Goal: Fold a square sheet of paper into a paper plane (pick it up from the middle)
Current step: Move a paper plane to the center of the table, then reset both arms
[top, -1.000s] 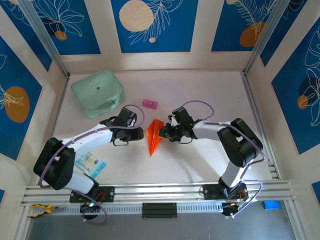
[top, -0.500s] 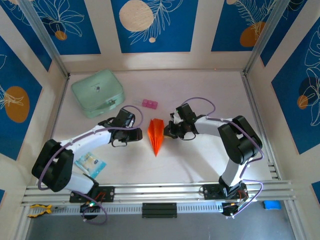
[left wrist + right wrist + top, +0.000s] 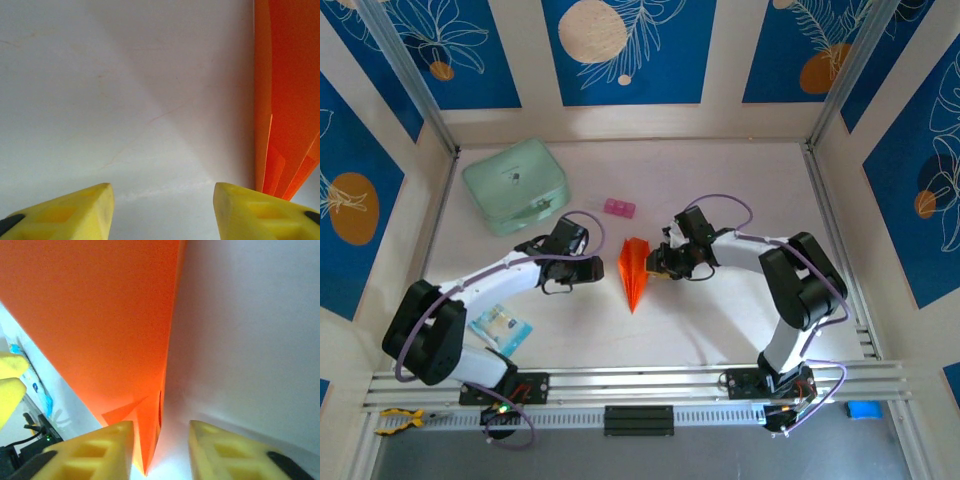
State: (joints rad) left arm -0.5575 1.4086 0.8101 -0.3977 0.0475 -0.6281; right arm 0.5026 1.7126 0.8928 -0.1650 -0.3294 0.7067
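Note:
The paper plane (image 3: 634,272) is a narrow orange dart lying flat on the white table, with its tip pointing toward the arms. My left gripper (image 3: 592,268) sits just left of it, open with bare table between its yellow fingers (image 3: 75,212). In the left wrist view the plane (image 3: 287,100) runs along the right edge, beside the right finger. My right gripper (image 3: 662,262) is at the plane's right side, open. The plane's (image 3: 100,315) pointed tip reaches into the gap next to its left finger (image 3: 95,452), and the jaws stand apart.
A mint-green case (image 3: 515,185) sits at the back left and a small pink block (image 3: 619,208) lies behind the plane. A blue and white packet (image 3: 501,325) lies near the left arm's base. Walls close off the table on three sides.
The plane has gone from tilted against the right gripper to lying flat and slightly further right. The right gripper has backed off a little. The left arm has barely moved.

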